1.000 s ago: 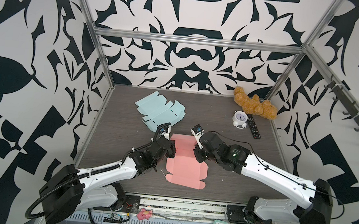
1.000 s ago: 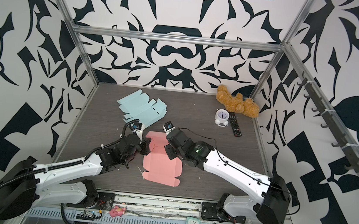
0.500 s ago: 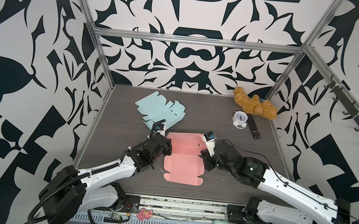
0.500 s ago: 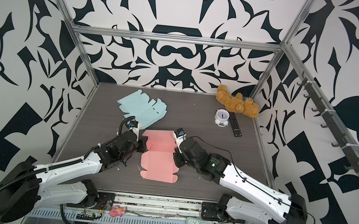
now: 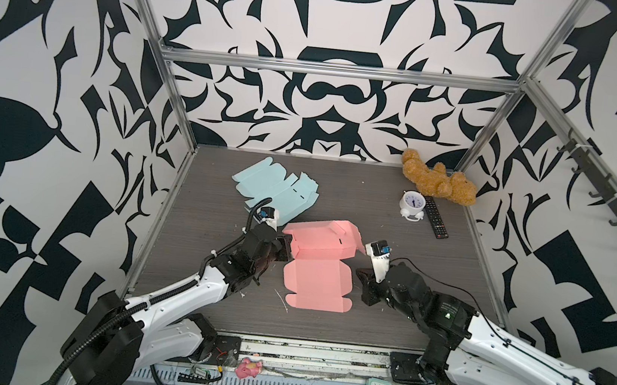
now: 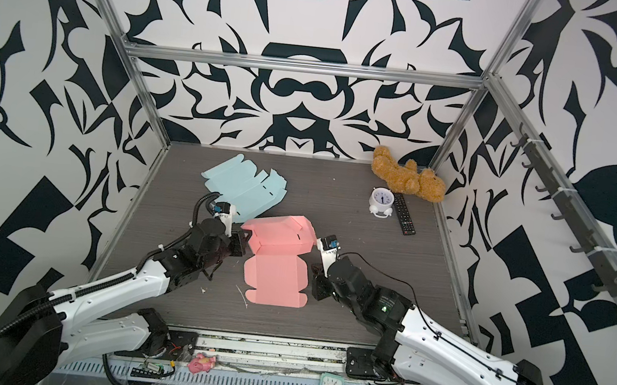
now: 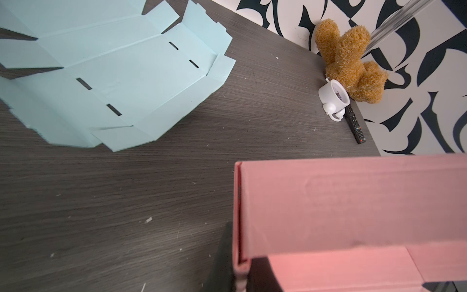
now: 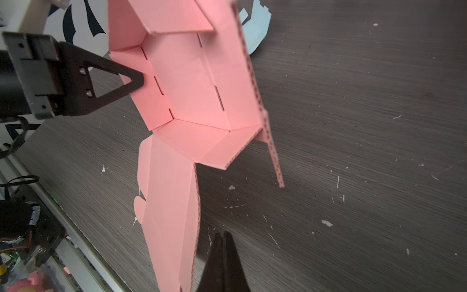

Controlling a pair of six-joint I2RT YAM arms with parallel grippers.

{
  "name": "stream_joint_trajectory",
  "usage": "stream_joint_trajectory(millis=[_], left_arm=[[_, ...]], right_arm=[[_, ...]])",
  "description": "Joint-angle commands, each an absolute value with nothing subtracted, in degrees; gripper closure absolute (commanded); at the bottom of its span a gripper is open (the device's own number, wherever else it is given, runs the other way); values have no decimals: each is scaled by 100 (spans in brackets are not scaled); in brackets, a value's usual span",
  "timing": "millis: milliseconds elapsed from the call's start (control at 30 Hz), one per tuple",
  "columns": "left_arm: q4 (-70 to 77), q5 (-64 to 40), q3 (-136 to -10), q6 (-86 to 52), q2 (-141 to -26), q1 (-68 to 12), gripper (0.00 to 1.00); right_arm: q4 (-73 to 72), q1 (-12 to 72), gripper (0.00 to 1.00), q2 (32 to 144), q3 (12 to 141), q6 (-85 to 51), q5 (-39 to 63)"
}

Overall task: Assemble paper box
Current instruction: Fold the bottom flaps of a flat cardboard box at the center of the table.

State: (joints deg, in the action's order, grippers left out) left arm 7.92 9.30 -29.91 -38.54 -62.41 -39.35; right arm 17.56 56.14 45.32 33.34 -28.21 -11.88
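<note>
Sitting mid-frame in both top views, the half-folded pink box (image 5: pixel 315 276) is on the worktop (image 5: pixel 358 191), back walls up, front panel lying flat. Looks like the left jaws are clamped on its left wall; the right jaws are pressed together, empty, just beside its right edge.
</note>
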Motion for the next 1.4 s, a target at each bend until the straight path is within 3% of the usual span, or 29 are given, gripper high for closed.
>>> stream_joint_trajectory(millis=[0, 1367], left_arm=[[962, 721, -2928, -4051, -6107, -3908, 96], [1705, 198, -2524, -4103, -6249, -3907, 95]], right_arm=[[1211, 5634, 100, 4505, 3463, -2971, -1371], [850, 5634, 100, 5809, 4195, -2785, -1473]])
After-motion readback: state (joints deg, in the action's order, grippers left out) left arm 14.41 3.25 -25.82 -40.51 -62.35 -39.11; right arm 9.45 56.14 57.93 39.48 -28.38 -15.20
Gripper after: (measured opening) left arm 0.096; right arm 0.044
